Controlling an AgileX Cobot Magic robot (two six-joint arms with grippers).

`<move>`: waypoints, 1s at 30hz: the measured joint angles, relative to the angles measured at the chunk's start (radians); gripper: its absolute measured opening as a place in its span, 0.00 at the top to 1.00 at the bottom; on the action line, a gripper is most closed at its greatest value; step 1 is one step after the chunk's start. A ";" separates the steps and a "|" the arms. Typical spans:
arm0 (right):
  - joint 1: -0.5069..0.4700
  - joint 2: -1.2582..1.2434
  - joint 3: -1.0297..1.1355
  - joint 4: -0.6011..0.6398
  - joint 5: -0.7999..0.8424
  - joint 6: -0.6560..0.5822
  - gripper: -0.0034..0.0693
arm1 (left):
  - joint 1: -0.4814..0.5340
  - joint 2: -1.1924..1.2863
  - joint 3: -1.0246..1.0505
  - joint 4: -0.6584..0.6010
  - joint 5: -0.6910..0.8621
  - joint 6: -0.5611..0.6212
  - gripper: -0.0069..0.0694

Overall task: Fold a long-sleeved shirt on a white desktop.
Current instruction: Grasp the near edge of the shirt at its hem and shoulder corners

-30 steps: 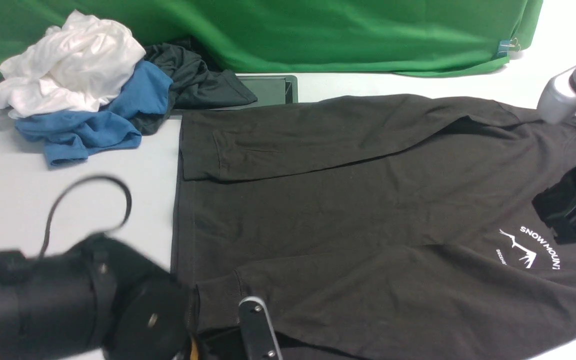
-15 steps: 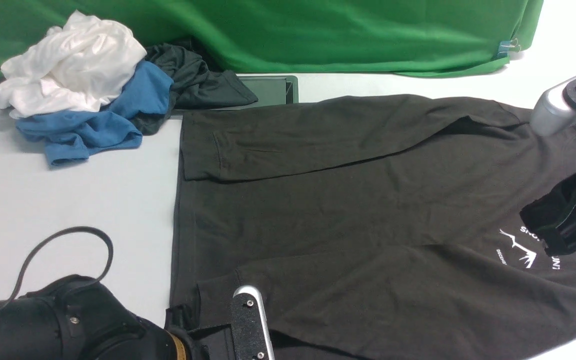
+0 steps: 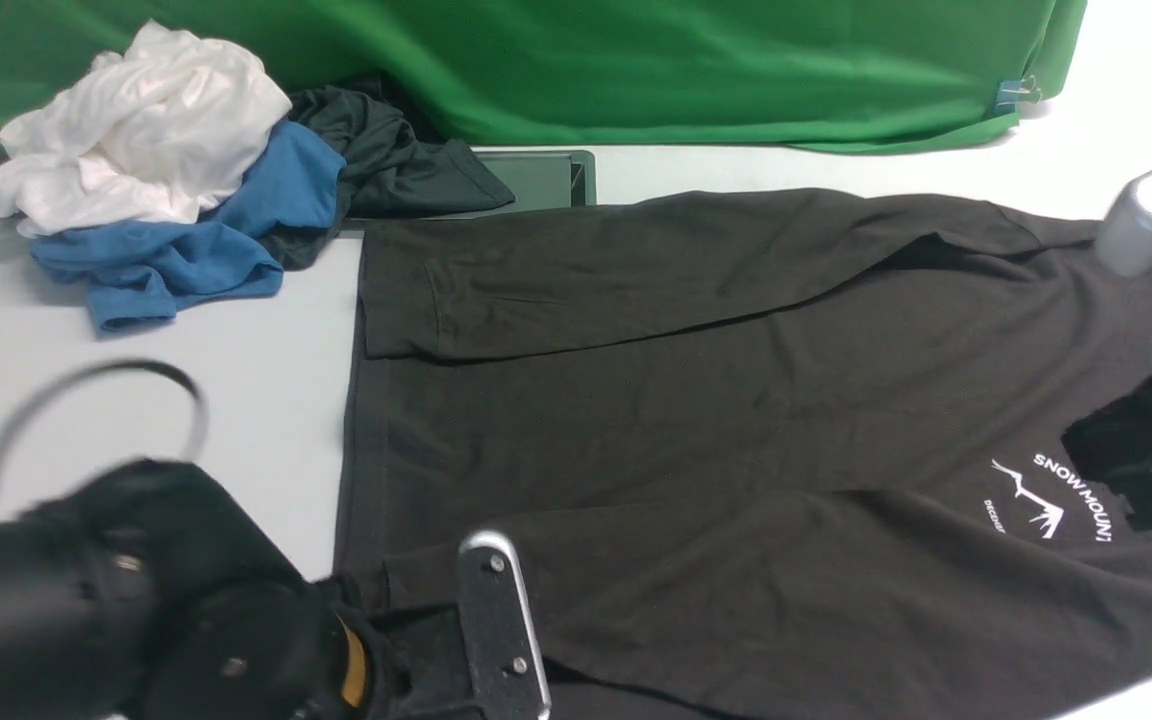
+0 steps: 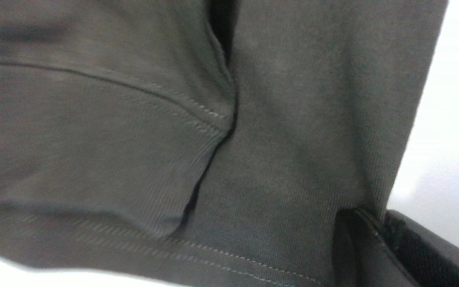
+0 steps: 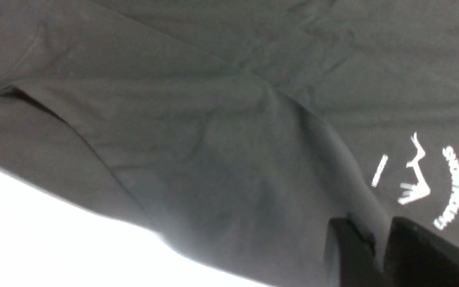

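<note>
Long-sleeved shirt (image 3: 696,400): matte brownish-black knit, spread flat on the white desktop (image 3: 236,340), hem toward the robot's left, collar to the right. Both sleeves lie folded over the body. Near cuff (image 4: 165,187) is finely ribbed, and a doubled stitch line runs along the hem. White mountain logo (image 3: 1051,495) curves over the chest. Left gripper (image 4: 373,243) has its jaws together, clamped on the hem edge. Right gripper (image 5: 377,247) hovers part open above the cloth beside the logo. Desktop is smooth and matte.

Left end effector (image 4: 380,235) clamped, right (image 5: 377,244) — part open
</note>
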 joint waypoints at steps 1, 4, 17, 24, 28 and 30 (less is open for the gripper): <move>0.000 -0.008 0.001 -0.011 0.020 0.026 0.70 | 0.000 -0.037 -0.011 -0.004 0.037 -0.002 0.88; 0.000 -0.011 0.029 -0.065 0.026 0.122 0.67 | 0.000 -0.104 -0.013 -0.017 0.091 -0.003 0.88; -0.305 0.227 0.241 -0.167 -0.092 0.415 0.33 | 0.001 -0.180 -0.013 -0.048 0.120 -0.003 0.88; -0.321 0.230 0.242 -0.158 -0.120 0.419 0.33 | 0.001 -0.181 -0.013 -0.056 0.083 -0.003 0.88; -0.322 0.230 0.242 -0.196 -0.143 0.461 0.33 | 0.001 -0.181 -0.013 -0.056 0.081 -0.004 0.88; -0.324 0.230 0.242 -0.243 -0.147 0.509 0.33 | 0.001 -0.181 -0.013 -0.058 0.078 -0.005 0.88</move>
